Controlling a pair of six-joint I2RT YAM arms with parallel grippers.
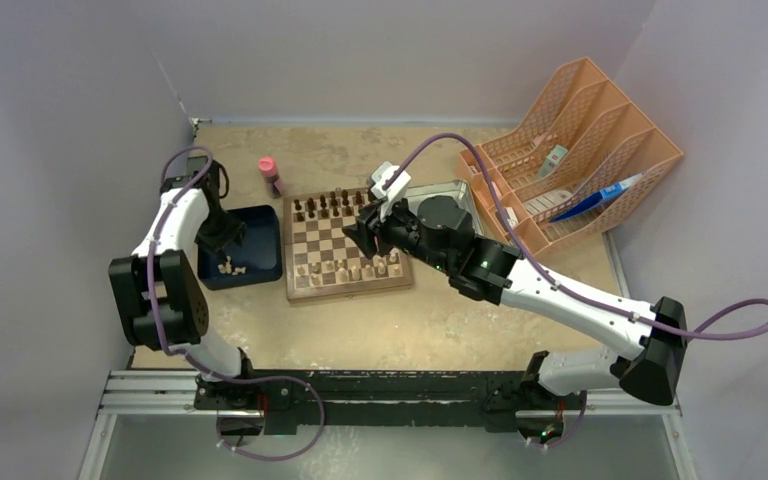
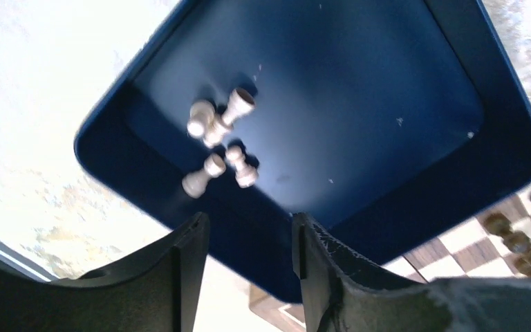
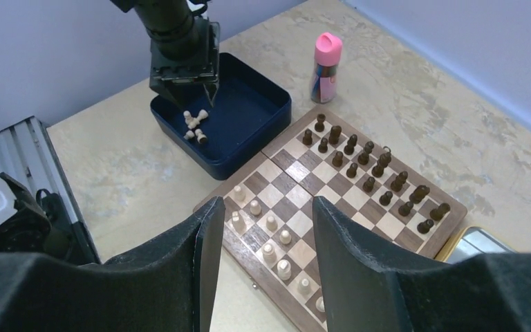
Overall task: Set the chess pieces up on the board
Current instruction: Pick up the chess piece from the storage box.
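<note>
Soft even light, faint shadows; the left wrist view overexposes the table point(image 2: 41, 83) and slightly blurs the chess pieces point(image 2: 207, 130).

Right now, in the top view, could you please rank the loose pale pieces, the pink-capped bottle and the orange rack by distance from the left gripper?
1. The loose pale pieces: in the blue tray, right under the left gripper.
2. The pink-capped bottle: on the table beyond the tray's far right corner.
3. The orange rack: at the table's far right.

Robot lab, white-walled tabletop point(image 1: 460, 325), aluminium rail point(image 1: 155, 385)
</note>
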